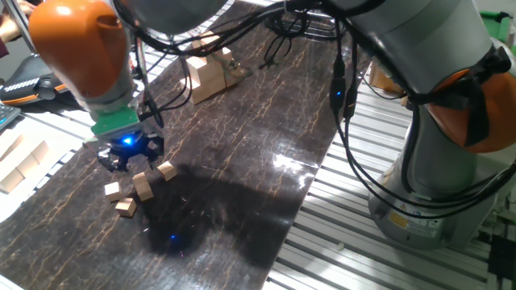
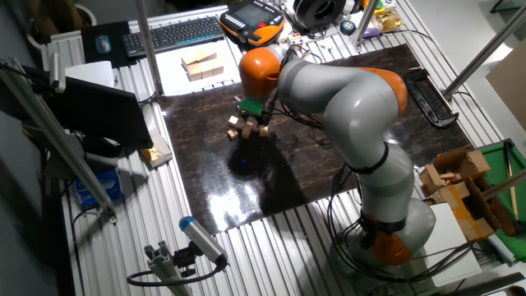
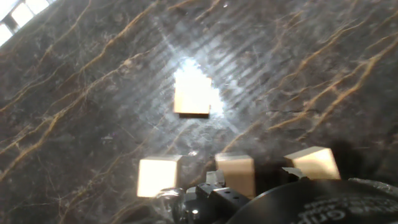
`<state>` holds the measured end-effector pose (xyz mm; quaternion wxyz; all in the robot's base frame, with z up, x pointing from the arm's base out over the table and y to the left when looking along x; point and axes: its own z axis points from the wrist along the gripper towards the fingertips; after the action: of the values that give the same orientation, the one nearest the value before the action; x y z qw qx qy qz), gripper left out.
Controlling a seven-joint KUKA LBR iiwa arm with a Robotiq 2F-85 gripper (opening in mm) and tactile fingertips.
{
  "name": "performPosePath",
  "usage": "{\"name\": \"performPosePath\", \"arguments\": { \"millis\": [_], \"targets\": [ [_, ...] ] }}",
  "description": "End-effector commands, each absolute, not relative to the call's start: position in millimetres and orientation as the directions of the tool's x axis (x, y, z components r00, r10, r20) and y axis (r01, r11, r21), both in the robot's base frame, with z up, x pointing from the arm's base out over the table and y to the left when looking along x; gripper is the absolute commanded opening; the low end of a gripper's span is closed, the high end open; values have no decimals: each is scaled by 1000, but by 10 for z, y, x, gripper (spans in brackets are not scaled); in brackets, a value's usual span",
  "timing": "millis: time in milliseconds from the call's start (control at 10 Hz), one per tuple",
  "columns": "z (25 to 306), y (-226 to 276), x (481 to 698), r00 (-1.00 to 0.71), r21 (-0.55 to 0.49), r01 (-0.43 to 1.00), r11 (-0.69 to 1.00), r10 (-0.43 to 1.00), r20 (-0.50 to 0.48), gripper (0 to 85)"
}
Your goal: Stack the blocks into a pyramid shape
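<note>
Hovering tool (image 1: 129,159) above loose blocks (image 1: 143,187)

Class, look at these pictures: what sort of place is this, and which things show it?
Probably a robotics lab: a robot arm on an aluminium-slat bench, with a keyboard and teach pendant beside the work mat.

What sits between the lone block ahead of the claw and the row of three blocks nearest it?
Nothing: in the hand view, only bare dark marbled tabletop separates the lone block from the row of three blocks.
</note>
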<state>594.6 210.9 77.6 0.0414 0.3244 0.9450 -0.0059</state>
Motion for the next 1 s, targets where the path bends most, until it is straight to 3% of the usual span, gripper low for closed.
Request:
{"name": "performPosePath", "arguments": {
  "millis": [0, 400, 900],
  "targets": [
    [801, 2059, 5921, -800, 13, 595, 804, 594, -81, 503],
    [765, 1838, 5822, -861, 14, 503, 864, 502, -87, 500],
    [601, 1673, 5744, -856, 24, 509, 860, 509, -86, 503]
  ]
}}
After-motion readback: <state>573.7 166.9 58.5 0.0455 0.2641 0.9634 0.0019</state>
